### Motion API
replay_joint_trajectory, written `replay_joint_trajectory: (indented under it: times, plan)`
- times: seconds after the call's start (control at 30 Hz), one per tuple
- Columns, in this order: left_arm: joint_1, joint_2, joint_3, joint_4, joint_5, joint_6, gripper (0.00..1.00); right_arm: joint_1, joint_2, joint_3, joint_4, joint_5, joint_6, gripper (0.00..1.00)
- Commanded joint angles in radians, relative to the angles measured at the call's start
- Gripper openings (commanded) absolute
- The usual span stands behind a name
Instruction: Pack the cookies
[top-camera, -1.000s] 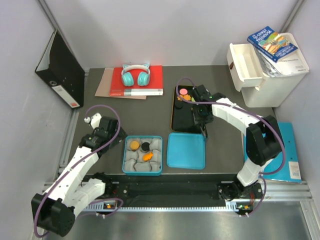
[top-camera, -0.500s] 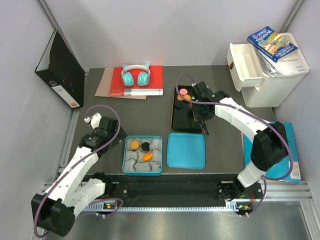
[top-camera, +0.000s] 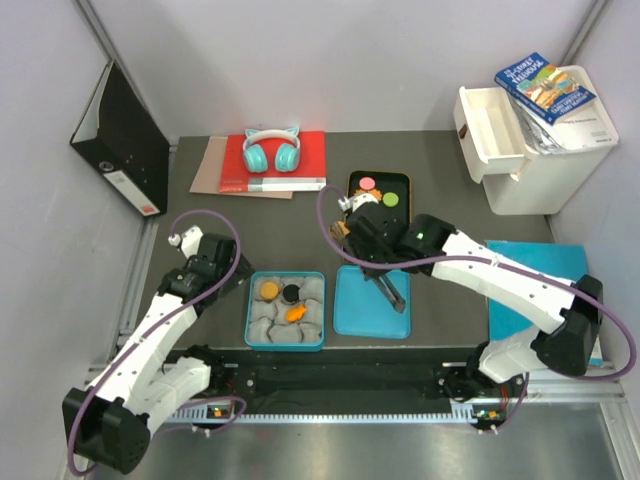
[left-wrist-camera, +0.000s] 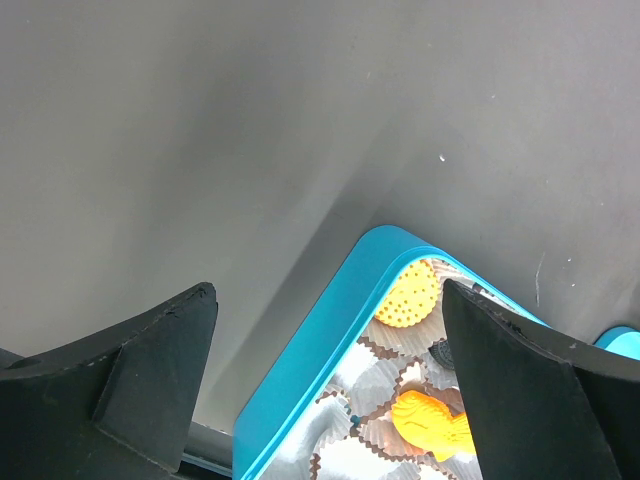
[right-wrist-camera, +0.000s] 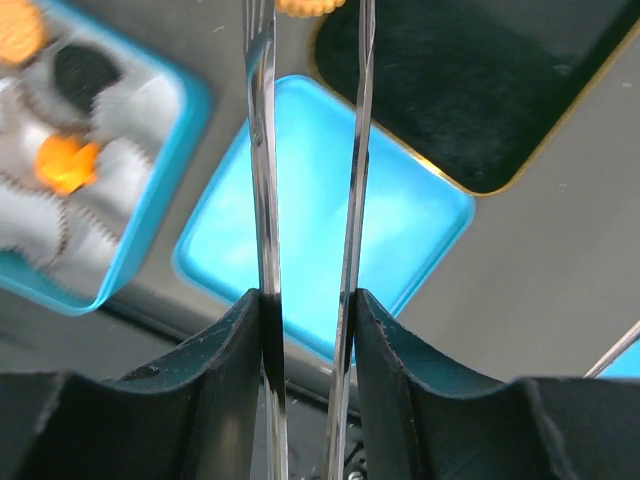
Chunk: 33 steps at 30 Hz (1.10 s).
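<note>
The cookies lie in two places. A round orange cookie (top-camera: 269, 290), a black one (top-camera: 291, 292) and a fish-shaped orange one (top-camera: 295, 313) sit in paper cups in the blue tin (top-camera: 250, 312). Pink (top-camera: 368, 183), orange (top-camera: 365, 197) and green (top-camera: 390, 200) cookies lie on the black tray (top-camera: 400, 180). My right gripper (top-camera: 372, 262) is shut on metal tongs (right-wrist-camera: 262, 200), above the blue lid (right-wrist-camera: 330, 230). An orange cookie (right-wrist-camera: 305, 5) shows at the tongs' tips. My left gripper (left-wrist-camera: 330, 390) is open and empty beside the tin's far left corner (left-wrist-camera: 375, 260).
Teal headphones (top-camera: 271, 150) lie on a red book at the back. A black binder (top-camera: 120, 140) leans on the left wall. A white drawer box (top-camera: 540, 140) with a book on it stands at the back right. A blue sheet (top-camera: 560, 260) lies to the right.
My right arm has swung with the tongs from over the black tray toward the near left, now above the blue lid. The tray is uncovered. The left arm has not moved.
</note>
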Motion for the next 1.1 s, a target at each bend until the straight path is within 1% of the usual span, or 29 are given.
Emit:
replay_joint_trajectory:
  times: [0.0, 0.2, 0.33, 0.6, 1.07]
  plan:
    - [0.004, -0.004, -0.002, 0.019, -0.014, 0.0, 0.98, 0.115, -0.025, 0.071, -0.044, 0.041, 0.06, 0.35]
    - [0.003, -0.001, 0.001, 0.015, -0.017, -0.002, 0.98, 0.234, 0.021, 0.074, -0.043, 0.033, 0.09, 0.35]
    - [0.002, -0.005, 0.001, 0.013, -0.015, -0.003, 0.98, 0.267, 0.036, 0.051, -0.023, 0.013, 0.1, 0.35]
    - [0.004, -0.005, 0.002, 0.011, -0.009, -0.002, 0.98, 0.293, 0.079, 0.042, -0.007, -0.013, 0.11, 0.35]
    - [0.004, -0.004, -0.001, 0.019, -0.004, 0.001, 0.98, 0.293, 0.102, -0.001, -0.007, -0.028, 0.114, 0.34]
